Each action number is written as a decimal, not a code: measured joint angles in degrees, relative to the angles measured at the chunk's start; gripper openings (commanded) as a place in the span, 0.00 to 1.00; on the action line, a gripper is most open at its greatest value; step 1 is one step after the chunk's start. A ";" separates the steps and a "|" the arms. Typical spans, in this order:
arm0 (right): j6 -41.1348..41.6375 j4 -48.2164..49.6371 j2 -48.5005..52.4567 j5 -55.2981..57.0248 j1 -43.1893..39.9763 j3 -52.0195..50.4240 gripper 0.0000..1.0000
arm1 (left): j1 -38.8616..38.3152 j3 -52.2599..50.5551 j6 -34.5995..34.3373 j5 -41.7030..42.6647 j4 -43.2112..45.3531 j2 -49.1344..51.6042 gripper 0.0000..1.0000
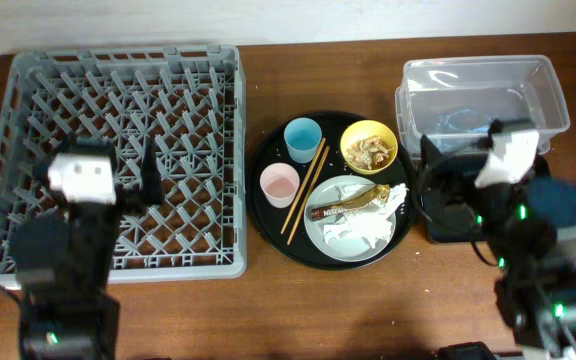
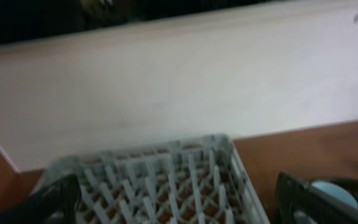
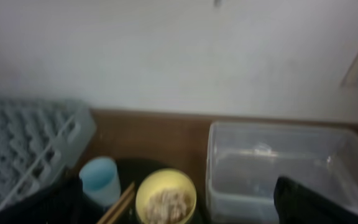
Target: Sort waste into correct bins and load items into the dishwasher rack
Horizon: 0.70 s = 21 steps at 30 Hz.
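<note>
Left hand point(image 2: 179, 203) released | right hand point(image 3: 179, 203) released | rack point(image 1: 118, 52) edge just beside round tray point(image 1: 266, 156)

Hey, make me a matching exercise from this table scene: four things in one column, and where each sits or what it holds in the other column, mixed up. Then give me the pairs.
Column A
1. yellow bowl
2. plate
3. chopsticks
4. dishwasher rack

Column B
a. carries napkins and a wrapper
b. stands left of the round tray
c. holds food scraps
d. lie beside the pink cup

Pairs: 1-c, 2-a, 3-d, 4-b
</note>
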 measured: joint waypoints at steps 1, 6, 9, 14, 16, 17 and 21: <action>-0.09 -4.33 3.63 -0.85 0.00 4.20 0.99 | -0.24 4.74 0.02 0.72 -4.04 4.35 0.99; -0.39 -24.74 21.59 -5.51 0.00 26.51 0.99 | -3.78 27.41 0.13 1.75 -22.67 24.70 0.99; -0.42 -24.61 27.87 -11.13 0.00 31.50 0.98 | -6.19 39.78 0.15 0.31 -33.75 35.45 0.99; -0.07 -21.18 34.01 -20.04 0.00 31.95 0.99 | -8.81 47.06 0.17 -0.72 -38.88 44.96 0.99; 1.31 -21.24 36.89 -21.18 0.00 32.02 0.98 | -8.79 47.08 0.15 -0.31 -39.12 46.93 0.99; 2.14 -21.24 38.05 -21.42 0.00 32.04 0.98 | -8.79 47.08 0.17 0.26 -39.26 47.54 0.99; 6.62 -21.40 42.77 -21.90 0.04 32.06 0.99 | -9.09 47.08 0.07 3.98 -39.28 49.09 0.99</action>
